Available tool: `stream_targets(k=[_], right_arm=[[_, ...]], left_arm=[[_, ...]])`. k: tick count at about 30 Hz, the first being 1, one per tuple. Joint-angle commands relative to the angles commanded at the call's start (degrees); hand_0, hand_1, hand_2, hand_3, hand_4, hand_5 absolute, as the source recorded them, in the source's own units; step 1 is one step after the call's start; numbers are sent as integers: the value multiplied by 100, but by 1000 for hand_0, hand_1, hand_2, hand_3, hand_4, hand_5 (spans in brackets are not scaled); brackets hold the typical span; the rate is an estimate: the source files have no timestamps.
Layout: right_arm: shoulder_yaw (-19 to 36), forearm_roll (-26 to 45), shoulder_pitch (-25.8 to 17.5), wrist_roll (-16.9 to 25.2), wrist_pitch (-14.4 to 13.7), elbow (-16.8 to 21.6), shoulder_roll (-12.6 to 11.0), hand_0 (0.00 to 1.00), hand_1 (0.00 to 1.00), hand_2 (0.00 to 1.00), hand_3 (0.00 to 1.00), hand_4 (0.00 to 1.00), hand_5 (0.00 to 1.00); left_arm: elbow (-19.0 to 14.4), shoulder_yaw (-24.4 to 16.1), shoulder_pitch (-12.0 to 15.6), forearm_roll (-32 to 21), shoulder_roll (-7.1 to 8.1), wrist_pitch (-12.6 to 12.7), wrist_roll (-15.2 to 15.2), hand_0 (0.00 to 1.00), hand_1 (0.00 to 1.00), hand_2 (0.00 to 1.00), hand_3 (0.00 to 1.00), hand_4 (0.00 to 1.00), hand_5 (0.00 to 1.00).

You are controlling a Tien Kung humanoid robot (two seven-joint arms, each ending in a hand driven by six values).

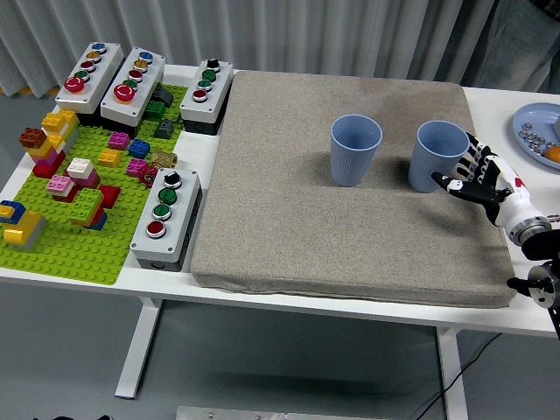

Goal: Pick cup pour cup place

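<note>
Spread fingers mark the right hand (477,175), which is held at the right side of the right cup (439,156); the thumb is pointed toward the cup's lower wall and the other fingertips lie just beside its upper wall, but whether any of them are touching it cannot be told. Nothing is gripped yet. The hand is presumably set side-on and opened wide so that the cup can be wrapped around its body and afterwards tipped, which a grip from above would not allow.

Both cups are stood upright, mouths up, on the grey mat (289,219): the right cup near the mat's right edge, the left cup (355,150) a little apart from it toward the middle. They are likely kept close so that one can be poured into the other with a short swing. What is held inside them cannot be seen.

At the table's right edge a blue plate (535,124) with small items and something orange is partly shown. On the left, button boxes (165,217) are laid around a green baseplate (61,236) covered with toy bricks.

No brand, label or readable writing can be made out on the cups, the boxes or the hand. The left hand is not shown.
</note>
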Motion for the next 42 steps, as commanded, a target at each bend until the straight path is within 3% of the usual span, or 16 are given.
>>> stream_targets(k=[42], right_arm=[[-170, -19, 299, -9, 10, -214, 122, 998, 971, 998, 998, 849, 197]], left_arm=[[0, 30, -22, -1, 14, -10, 2, 765, 752, 811, 652, 496, 974]])
